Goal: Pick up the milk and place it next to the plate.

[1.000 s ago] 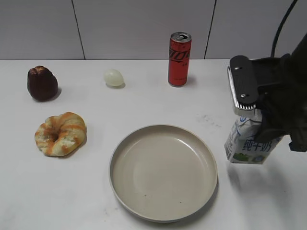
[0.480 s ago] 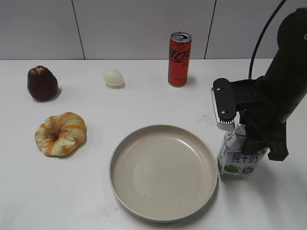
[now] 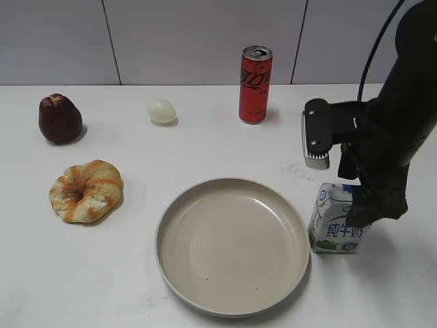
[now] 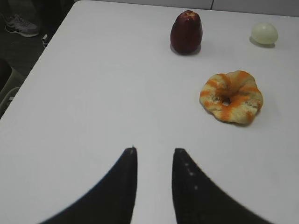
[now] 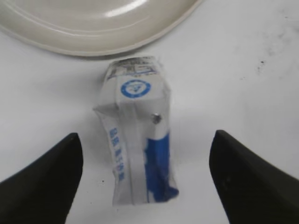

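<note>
The milk, a small white carton with blue characters and a green patch at its base, stands upright on the table just right of the plate, close to its rim. My right gripper hangs over the carton's top right. In the right wrist view the jaws are wide open on either side of the milk with clear gaps, and the plate's rim lies beyond it. My left gripper is out of the exterior view; its fingers stand slightly apart and empty over bare table.
A red can stands at the back centre. A pale egg and a dark red fruit sit at the back left, and a ring-shaped bread lies left of the plate. The left wrist view shows the table's left edge.
My right gripper brought the milk down and left to the table beside the plate, then opened and let go. It has since lifted slightly. The left arm shows no change.
</note>
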`<state>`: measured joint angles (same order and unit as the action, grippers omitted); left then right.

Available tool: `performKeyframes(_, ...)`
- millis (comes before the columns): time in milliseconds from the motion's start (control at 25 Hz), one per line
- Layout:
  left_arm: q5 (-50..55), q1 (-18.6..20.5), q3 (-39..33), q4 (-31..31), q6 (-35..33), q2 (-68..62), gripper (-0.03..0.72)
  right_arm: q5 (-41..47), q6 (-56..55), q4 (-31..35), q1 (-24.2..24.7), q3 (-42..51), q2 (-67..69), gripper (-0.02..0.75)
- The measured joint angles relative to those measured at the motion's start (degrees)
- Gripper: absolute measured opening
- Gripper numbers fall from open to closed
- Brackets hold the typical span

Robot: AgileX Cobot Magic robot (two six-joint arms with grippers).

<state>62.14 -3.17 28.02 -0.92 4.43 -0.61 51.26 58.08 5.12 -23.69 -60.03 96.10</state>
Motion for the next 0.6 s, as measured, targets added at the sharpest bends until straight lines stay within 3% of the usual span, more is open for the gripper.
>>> performKeyframes(160, 0.0, 0.0, 0.0, 0.0, 0.0, 0.0, 0.208, 2.9, -7.9, -0.8, 0.0, -7.3, -2.0, 0.64)
performKeyframes(320, 0.0, 0.0, 0.0, 0.0, 0.0, 0.0, 0.208, 0.4, -22.9, -2.5, 1.7, -16.5, -2.4, 0.639)
performKeyframes(600, 0.0, 0.0, 0.0, 0.0, 0.0, 0.0, 0.208, -4.0, -42.3, -4.4, 13.1, -26.8, -0.6, 0.633)
